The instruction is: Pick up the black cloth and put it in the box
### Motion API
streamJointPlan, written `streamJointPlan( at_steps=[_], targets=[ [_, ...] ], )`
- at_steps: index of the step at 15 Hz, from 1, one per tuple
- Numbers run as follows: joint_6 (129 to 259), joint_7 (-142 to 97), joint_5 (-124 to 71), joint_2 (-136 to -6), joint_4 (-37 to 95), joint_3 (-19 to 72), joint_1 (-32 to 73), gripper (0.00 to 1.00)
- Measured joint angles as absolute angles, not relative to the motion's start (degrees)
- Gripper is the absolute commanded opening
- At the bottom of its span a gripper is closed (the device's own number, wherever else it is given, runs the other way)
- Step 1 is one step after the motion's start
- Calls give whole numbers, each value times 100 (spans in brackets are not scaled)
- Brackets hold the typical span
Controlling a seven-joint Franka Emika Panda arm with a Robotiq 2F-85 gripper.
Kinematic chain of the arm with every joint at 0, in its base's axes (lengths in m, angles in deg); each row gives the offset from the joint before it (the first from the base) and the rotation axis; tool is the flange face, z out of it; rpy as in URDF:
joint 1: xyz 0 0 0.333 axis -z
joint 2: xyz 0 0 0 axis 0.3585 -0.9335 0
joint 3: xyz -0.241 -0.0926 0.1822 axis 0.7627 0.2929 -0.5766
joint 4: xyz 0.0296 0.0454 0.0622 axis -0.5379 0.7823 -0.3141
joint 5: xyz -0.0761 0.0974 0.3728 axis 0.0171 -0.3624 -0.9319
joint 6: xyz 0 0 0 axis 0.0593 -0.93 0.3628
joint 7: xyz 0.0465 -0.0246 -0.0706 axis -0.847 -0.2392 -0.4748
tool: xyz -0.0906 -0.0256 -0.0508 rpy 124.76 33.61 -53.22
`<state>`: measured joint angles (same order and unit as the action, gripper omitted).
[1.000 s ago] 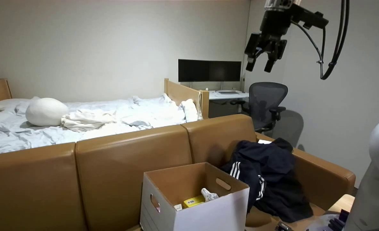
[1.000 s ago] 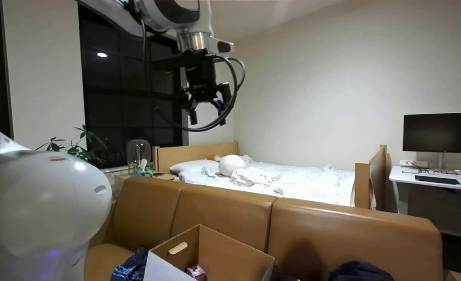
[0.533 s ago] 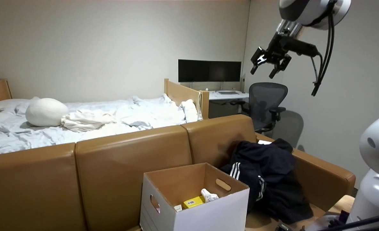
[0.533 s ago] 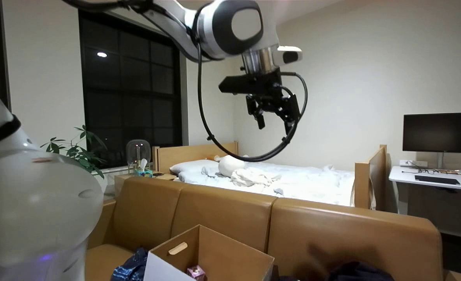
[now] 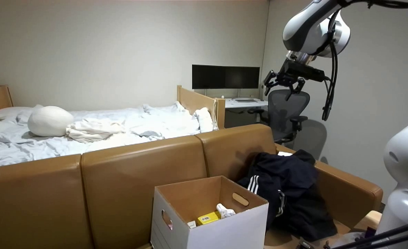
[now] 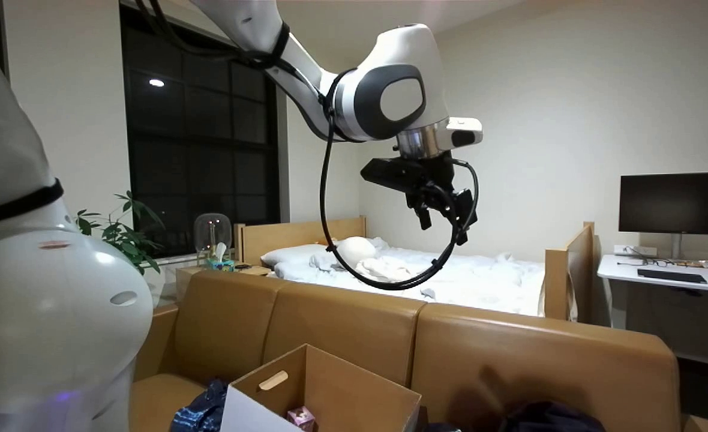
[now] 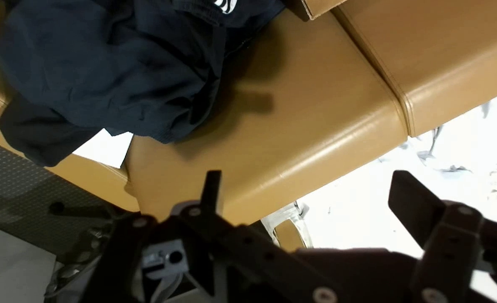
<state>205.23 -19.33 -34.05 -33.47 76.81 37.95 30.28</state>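
Observation:
The black cloth [image 5: 297,183], dark with white stripes, lies in a heap on the sofa's end seat against the backrest. Only its top [image 6: 549,418] shows at the bottom of an exterior view. In the wrist view the cloth [image 7: 118,71] fills the upper left. The white box [image 5: 228,226] with a brown inside stands open beside it on the sofa; its brown inner wall [image 6: 360,393] and a corner [image 7: 316,6] also show. My gripper [image 5: 277,95] is open and empty, well above the cloth. The gripper also shows in an exterior view [image 6: 444,233] and the wrist view [image 7: 305,185].
The box holds a yellow packet [image 5: 209,218], a white crumpled item [image 5: 225,211] and a small pink box [image 6: 301,418]. A blue patterned cloth [image 6: 201,411] lies beside the box. The sofa backrest [image 5: 145,169] and armrest [image 5: 349,180] rise around. A bed [image 5: 148,121] stands behind.
My open gripper has come down. In an exterior view it has also moved to the right, and more of the arm now shows. The cloth and the box have not moved.

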Motion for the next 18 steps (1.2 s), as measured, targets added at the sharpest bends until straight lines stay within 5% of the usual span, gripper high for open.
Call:
streamJointPlan(
  at_steps=[6,12,18],
  targets=[
    [20679,-1933,-3626,-3629,7530,3768,3058,100],
    [20914,-1933,-4356,-5273,6764,4113,3223,100],
    [19610,-1931,-5085,-7134,5278,4026,3606,96]
  ],
)
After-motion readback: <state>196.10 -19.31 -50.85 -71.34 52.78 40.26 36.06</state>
